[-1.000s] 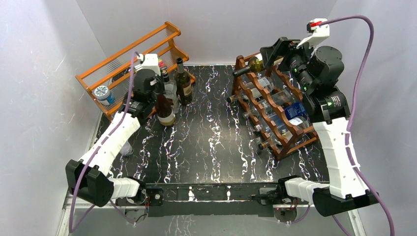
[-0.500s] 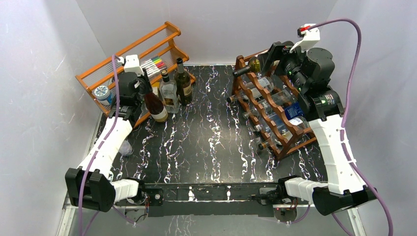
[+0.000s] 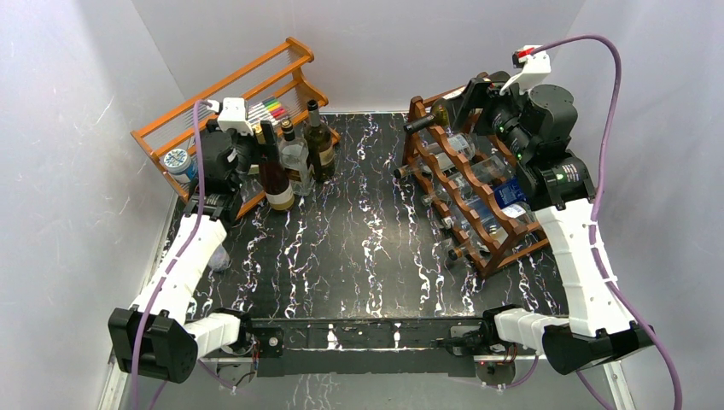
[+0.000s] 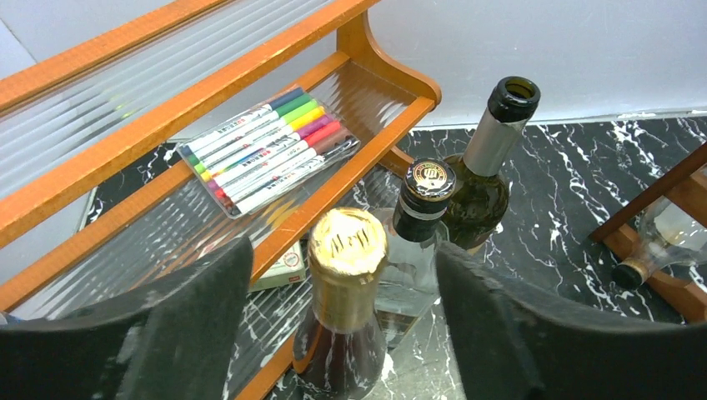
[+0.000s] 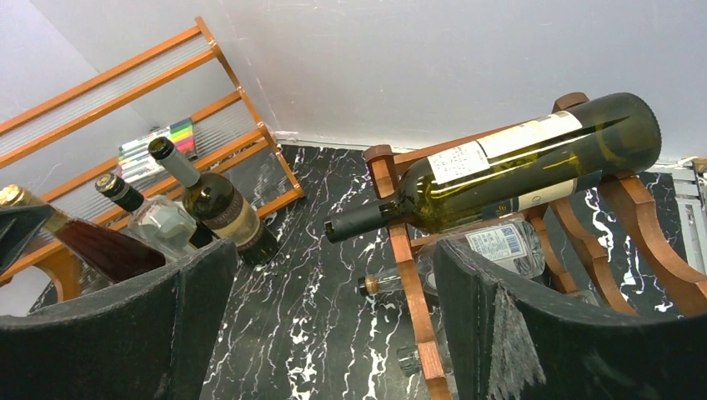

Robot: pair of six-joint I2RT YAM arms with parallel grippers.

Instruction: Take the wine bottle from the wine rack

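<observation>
The dark reddish-brown wine rack [image 3: 491, 254] stands at the right with several bottles lying in its tiers. A green wine bottle [image 5: 534, 154] with a white label lies across the top tier [image 3: 441, 114]. My right gripper [image 3: 478, 101] hovers open just in front of and above that bottle, touching nothing [image 5: 333, 250]. At the left a brown bottle with a gold foil cap [image 4: 338, 350] stands upright on the table [image 3: 275, 175]. My left gripper [image 4: 342, 254] is open, one finger on each side of the bottle's neck with a gap on both sides [image 3: 254, 155].
Next to the brown bottle stand a clear bottle with a black cap [image 4: 425, 196] and a dark green open bottle [image 4: 488, 167]. Behind them is the orange rod rack [image 3: 222, 90] holding a pack of markers [image 4: 263, 150] and a blue-lidded jar [image 3: 177, 161].
My left gripper opened and let go of the brown bottle, which went from tilted to upright. The right gripper shifted slightly toward the rack's top.
</observation>
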